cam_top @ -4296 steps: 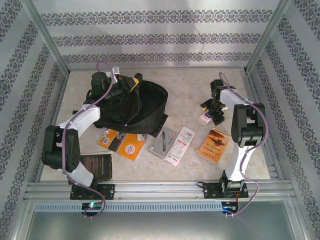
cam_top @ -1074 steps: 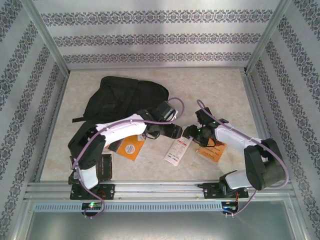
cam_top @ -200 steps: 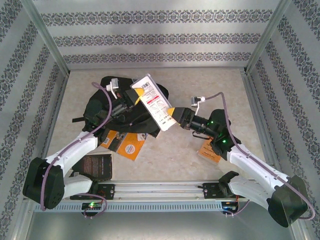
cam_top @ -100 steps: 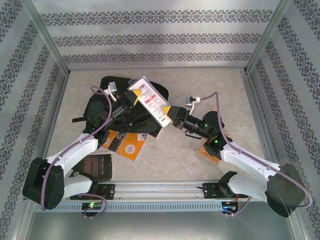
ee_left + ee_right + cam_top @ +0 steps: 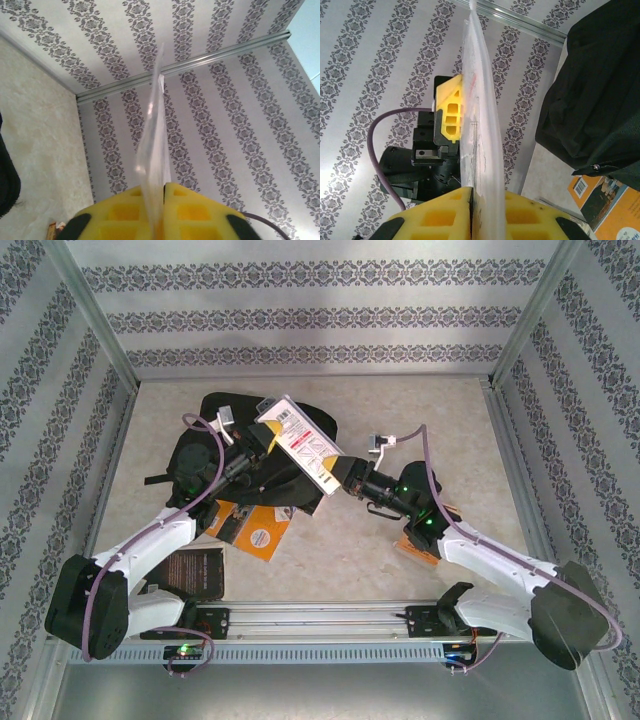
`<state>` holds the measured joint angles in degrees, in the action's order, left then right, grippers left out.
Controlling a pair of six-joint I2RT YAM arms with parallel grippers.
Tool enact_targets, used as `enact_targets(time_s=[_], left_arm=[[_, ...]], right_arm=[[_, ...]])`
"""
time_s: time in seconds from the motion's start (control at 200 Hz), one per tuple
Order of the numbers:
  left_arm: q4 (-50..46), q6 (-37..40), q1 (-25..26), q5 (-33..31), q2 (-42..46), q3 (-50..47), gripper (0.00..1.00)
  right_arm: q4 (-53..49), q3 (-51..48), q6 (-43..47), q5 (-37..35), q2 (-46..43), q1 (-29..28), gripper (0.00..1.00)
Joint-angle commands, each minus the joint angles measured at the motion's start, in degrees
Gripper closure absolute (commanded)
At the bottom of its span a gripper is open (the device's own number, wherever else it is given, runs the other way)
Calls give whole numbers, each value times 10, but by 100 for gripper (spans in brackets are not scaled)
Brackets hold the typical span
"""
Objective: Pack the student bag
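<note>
Student bag (image 5: 290, 490) below packet (image 5: 300, 444), left hand (image 5: 263, 439), right hand (image 5: 341, 472).

The large black soft fabric backpack (image 5: 285, 490) lies on the far left part of the pale stone-patterned table (image 5: 420, 405). Above it hangs a flat clear plastic packet with a white printed card (image 5: 300, 443), tilted. Its far-left end sits between the fingers of the left gripper (image 5: 262, 440), its near-right end between those of the right gripper (image 5: 341, 473). An orange softcover book (image 5: 262, 533) lies just before the backpack, at its near edge. A dark softcover book (image 5: 195, 570) lies nearer, to the left. A brown-orange book (image 5: 415, 543) lies to the right, under the right arm.
</note>
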<state>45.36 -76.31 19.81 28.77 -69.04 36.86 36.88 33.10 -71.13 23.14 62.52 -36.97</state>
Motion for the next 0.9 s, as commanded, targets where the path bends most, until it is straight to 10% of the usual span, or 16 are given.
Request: enact_targets(time_s=[0.0,0.37,0.894], left_arm=[[-49,55,-5,16,9,7,69],[-601,465,46,-75,-80,271,43],[-853,699,148,-230,-354,565,34]], right_arm=[[-59,21,45,-33,-43,12,86],[-511,83,218,-208,-192,87,93],[-565,74,248,-158,-230,176,91]])
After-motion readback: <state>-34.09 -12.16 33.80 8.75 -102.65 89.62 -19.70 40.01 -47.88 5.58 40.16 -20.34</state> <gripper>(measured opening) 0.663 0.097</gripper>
